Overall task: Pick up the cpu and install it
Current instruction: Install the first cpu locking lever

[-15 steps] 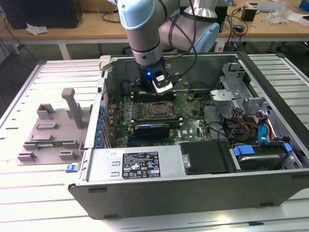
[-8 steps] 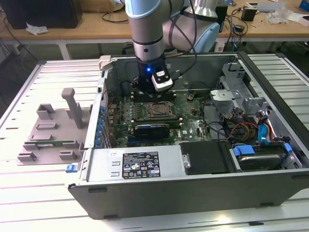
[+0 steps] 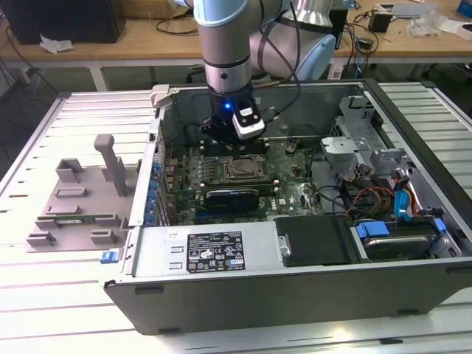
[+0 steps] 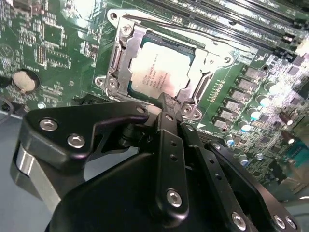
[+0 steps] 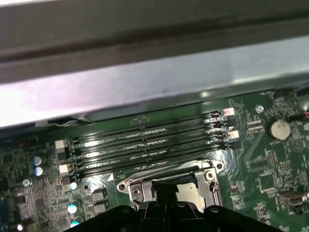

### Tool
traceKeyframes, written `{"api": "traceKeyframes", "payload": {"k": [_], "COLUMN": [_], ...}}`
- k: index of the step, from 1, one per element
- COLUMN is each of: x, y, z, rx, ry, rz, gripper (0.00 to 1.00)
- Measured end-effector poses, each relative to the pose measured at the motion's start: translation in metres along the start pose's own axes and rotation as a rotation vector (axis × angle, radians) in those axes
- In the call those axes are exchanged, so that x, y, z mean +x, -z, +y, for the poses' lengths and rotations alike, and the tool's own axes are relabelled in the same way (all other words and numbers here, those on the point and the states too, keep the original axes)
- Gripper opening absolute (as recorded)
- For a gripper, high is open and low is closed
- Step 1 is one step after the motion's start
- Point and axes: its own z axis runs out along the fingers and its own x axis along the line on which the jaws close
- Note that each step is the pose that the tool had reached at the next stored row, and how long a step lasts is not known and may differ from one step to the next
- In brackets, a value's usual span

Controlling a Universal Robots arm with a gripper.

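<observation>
Claw (image 4: 166,104) fingers closed together, holding nothing, tips just above socket edge | cpu (image 4: 161,72) seated flat in metal-framed socket (image 4: 120,63) on green motherboard (image 3: 287,177) | open computer case (image 3: 295,280) lies on slatted white table (image 3: 44,310) | wooden benches behind

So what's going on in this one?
A robot arm is working inside an open PC case. Its gripper hangs just over the socket on the motherboard, and the cpu already lies flat within the socket frame, silver top up. The gripper tip sits at the chip's edge. A grey fixture sits outside the case at the exterior view's left.
</observation>
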Motion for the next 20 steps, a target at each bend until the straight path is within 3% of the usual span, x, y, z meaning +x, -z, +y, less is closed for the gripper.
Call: {"api": "traceKeyframes", "payload": {"k": [3,5,7,8,17,20], "x": [0.0001,0.0001,0.0001,0.0001,-0.0155,-0.0163], "y": [-0.0010,-0.0014,-0.0017,-0.0017,-0.0028,-0.0028], "z": [0.0000,-0.0001,-0.0001,-0.0002,-0.0045,-0.0053], "rx": [-0.0012,0.0084,0.0283,0.0313,0.0282,0.0323], "ry": [0.059,0.084,0.112,0.121,0.167,0.170], "rz": [0.0054,0.0125,0.0217,0.0232,0.0250,0.0300], "gripper": [0.11,0.11,0.11,0.11,0.11,0.11]}}
